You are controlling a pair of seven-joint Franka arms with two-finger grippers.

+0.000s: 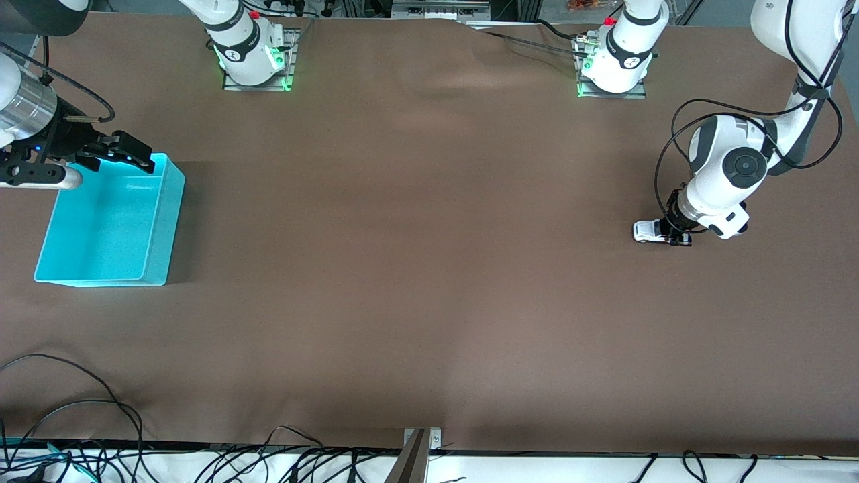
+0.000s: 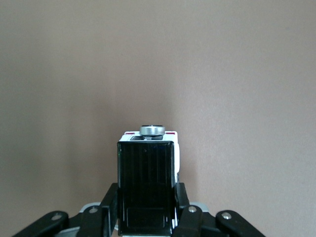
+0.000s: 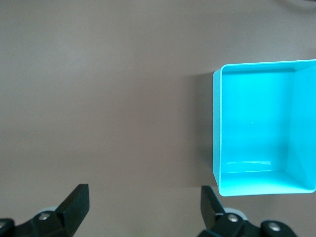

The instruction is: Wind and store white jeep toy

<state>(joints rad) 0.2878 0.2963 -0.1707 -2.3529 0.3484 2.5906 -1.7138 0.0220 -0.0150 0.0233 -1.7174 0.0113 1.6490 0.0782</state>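
The white jeep toy (image 1: 646, 231), small and boxy, sits at table level toward the left arm's end of the table. My left gripper (image 1: 674, 236) is shut on its rear half. In the left wrist view the jeep's black roof (image 2: 146, 182) fills the gap between the two black fingers (image 2: 109, 203), which press on its sides, and a grey spare wheel (image 2: 152, 130) shows at its end. My right gripper (image 1: 127, 155) hangs open over the corner of the cyan bin (image 1: 160, 228), with nothing between its fingertips (image 3: 79, 200). The bin (image 3: 256, 133) is empty.
The brown table top (image 1: 429, 268) stretches between the jeep and the bin. Black cables (image 1: 80, 416) lie along the table's front edge. A metal bracket (image 1: 416, 449) stands at the middle of that edge. The two arm bases (image 1: 251, 60) stand at the back.
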